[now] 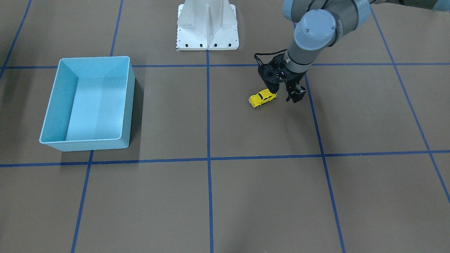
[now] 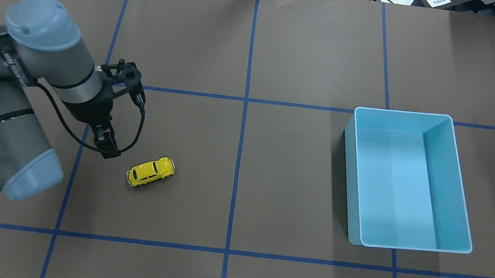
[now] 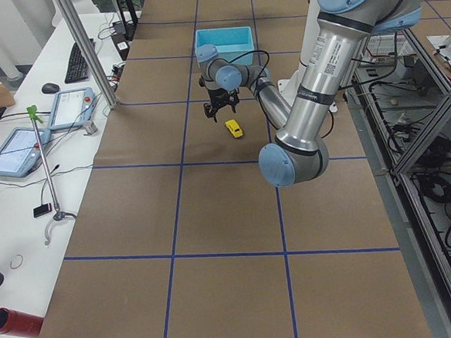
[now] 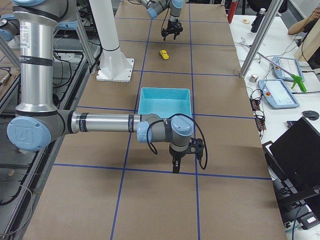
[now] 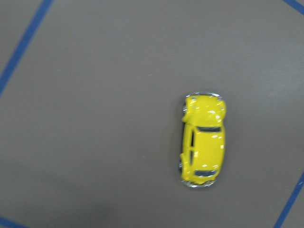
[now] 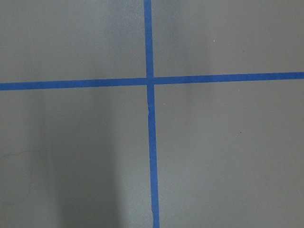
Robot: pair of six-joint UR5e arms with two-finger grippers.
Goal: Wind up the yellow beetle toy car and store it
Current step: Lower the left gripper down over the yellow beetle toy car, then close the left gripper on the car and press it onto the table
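Observation:
The yellow beetle toy car stands on its wheels on the brown table, apart from everything else. It also shows in the overhead view and in the left wrist view. My left gripper hangs near the car, well above the table, with its jaws apart and empty. The light blue bin is empty and stands far across the table on my right side. My right gripper shows clearly only in the exterior right view, well above the table beyond the bin; whether it is open or shut I cannot tell.
The white robot base stands at the table's edge on my side. Blue tape lines form a grid on the brown table cover. Operators' desks with devices line the far side of the table.

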